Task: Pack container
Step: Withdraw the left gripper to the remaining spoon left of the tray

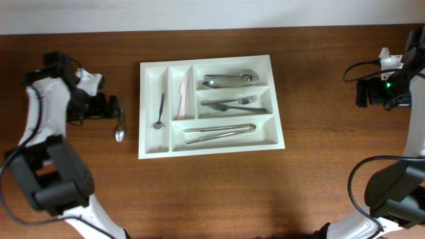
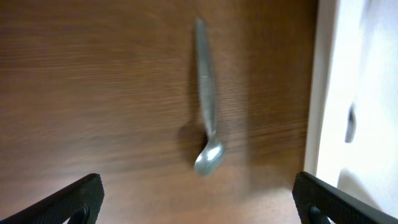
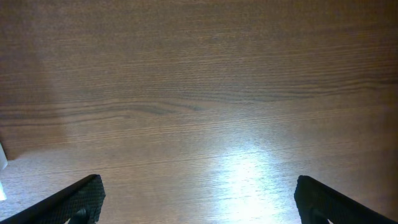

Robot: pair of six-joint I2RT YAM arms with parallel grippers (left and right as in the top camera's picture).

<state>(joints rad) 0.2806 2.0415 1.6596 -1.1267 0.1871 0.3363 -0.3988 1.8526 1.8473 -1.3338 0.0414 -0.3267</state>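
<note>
Left wrist view blurry: container [image 2: 360, 81] cut off at right edge, just outside left gripper [image 2: 199, 202], 2 fingers wide, spoon [image 2: 206, 118] between. Right gripper [image 3: 199, 202] wide too, well apart from container.

No readable text, label or number shows anywhere, though the left wrist view is blurry.

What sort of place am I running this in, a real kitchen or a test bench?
Most likely a robot test bench, not a kitchen: a plain wooden table carrying a white cutlery tray partly filled with cutlery and one loose spoon, flanked by the left arm and right arm.
</note>
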